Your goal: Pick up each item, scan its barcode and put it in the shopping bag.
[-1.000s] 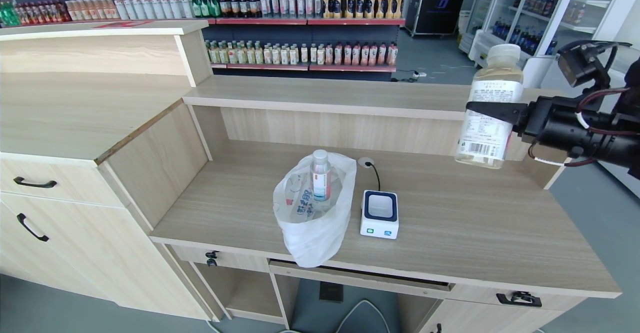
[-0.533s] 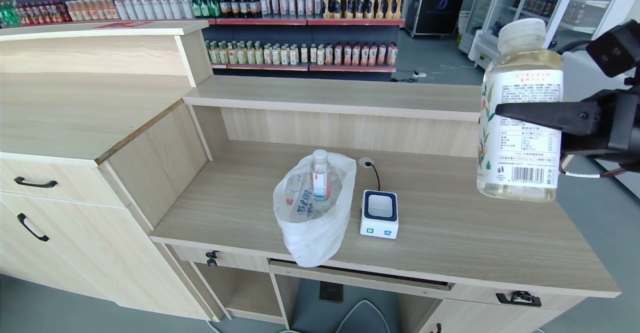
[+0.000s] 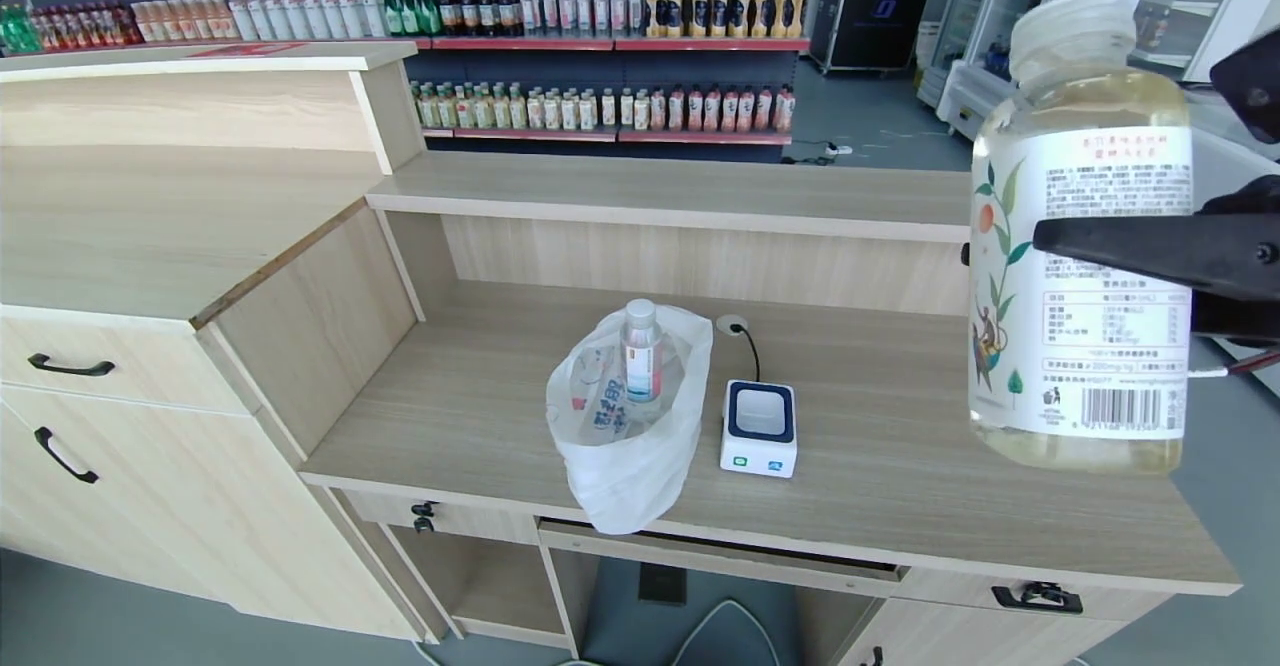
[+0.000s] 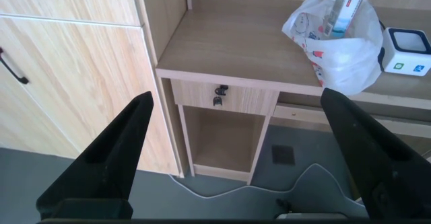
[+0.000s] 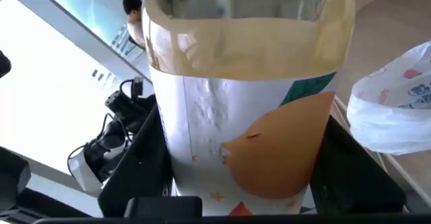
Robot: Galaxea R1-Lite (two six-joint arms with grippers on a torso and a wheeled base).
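Note:
My right gripper (image 3: 1085, 246) is shut on a clear bottle of pale yellow drink (image 3: 1085, 236) with a white cap, held upright high at the right, above the counter's right end; its barcode faces the head camera. In the right wrist view the bottle (image 5: 246, 109) stands between the fingers (image 5: 138, 167). A white plastic shopping bag (image 3: 625, 426) stands open mid-counter with a small clear bottle (image 3: 641, 351) upright inside. The white scanner (image 3: 760, 428) sits just right of the bag. My left gripper (image 4: 236, 157) is held open well above table height in front of the counter's left part, where the bag (image 4: 337, 39) shows.
The wooden counter (image 3: 950, 466) has a raised back ledge (image 3: 650, 191) and a taller cabinet (image 3: 150, 226) on the left. The scanner's cable runs to a grommet (image 3: 732, 325). Drawers with black handles (image 3: 1037, 598) sit below. Shelves of drinks (image 3: 560, 16) line the far wall.
My right gripper has brought the yellow drink bottle nearer the head camera and slightly higher, so it looms larger at the right. Bag, scanner and small bottle have stayed put.

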